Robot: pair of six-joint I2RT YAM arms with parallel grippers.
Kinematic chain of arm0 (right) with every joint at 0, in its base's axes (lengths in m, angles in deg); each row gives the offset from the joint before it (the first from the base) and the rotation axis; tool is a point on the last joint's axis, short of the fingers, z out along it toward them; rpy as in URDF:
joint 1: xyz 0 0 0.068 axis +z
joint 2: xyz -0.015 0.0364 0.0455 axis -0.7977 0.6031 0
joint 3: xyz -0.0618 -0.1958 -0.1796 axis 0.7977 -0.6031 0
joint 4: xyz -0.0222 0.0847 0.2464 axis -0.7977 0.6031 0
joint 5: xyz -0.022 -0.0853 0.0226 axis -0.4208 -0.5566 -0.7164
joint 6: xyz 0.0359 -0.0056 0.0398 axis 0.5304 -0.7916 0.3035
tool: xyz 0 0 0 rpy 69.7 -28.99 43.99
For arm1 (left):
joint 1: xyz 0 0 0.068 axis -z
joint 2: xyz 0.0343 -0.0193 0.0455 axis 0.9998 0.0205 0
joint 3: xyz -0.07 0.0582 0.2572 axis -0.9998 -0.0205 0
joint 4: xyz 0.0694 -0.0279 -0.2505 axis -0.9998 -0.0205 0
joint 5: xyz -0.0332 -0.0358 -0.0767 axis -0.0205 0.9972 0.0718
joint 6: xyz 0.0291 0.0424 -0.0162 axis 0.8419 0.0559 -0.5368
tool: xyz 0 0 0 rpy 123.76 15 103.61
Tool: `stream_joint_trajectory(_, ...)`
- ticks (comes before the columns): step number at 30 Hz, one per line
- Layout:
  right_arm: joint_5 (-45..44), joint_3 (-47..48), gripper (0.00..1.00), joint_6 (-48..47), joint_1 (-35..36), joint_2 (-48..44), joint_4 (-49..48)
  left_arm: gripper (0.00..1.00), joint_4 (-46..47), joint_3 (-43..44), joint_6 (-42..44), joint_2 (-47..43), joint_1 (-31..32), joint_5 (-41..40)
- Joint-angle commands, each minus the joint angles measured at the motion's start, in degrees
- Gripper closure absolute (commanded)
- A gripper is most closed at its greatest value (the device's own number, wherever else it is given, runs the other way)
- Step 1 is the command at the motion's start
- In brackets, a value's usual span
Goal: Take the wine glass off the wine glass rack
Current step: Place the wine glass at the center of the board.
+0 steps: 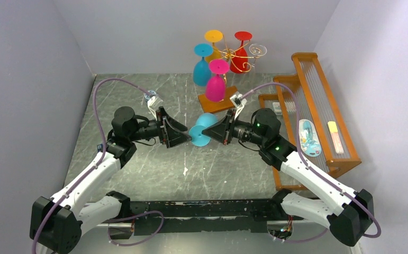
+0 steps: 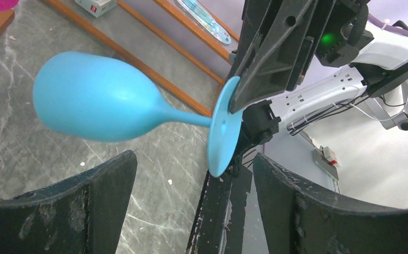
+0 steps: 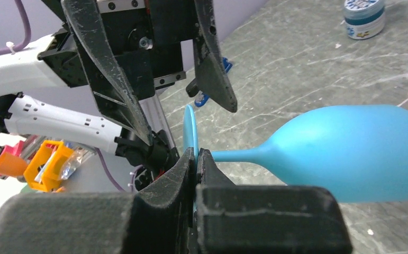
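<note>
wine glasses: 6 (blue wine glass (image 1: 208,120) in right gripper (image 1: 208,135) jaws: 1; on wine glass rack (image 1: 220,105) beyond jaws: 5) | orange frame (image 1: 344,164): 1

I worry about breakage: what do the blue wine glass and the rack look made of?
Blue wine glass: opaque, matte surface, no see-through; plastic or painted glass, unclear. Rack: thin gold-coloured wire bent into scrolls, likely metal, on a flat brown base that looks wooden.

Marbled table (image 1: 138,159) carries wine glass rack (image 1: 223,105), orange frame (image 1: 344,159).
</note>
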Motion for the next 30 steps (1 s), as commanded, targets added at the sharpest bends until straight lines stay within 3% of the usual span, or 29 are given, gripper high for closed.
stream_joint_trajectory(1,-1.79,2.93,1.00,-1.85,2.62,0.92,-2.62,0.15,-0.79,2.32,2.01,0.36,0.49,2.36)
stream_joint_trajectory(20,-3.17,1.81,1.00,2.95,4.89,5.11,-7.97,0.19,8.15,-1.50,-4.35,-0.81,0.76,3.13)
stream_joint_trajectory(25,-2.32,1.07,1.00,4.79,4.88,5.27,-10.45,0.34,12.10,-1.07,-6.86,2.05,0.84,5.89)
stream_joint_trajectory(28,-4.58,0.29,1.00,4.13,4.94,3.94,-10.35,0.36,9.31,-0.33,-4.84,1.84,0.83,6.92)
stream_joint_trajectory(30,-5.78,-0.65,1.00,4.14,4.95,2.90,-11.43,0.36,2.51,1.06,-0.23,1.36,0.84,6.31)
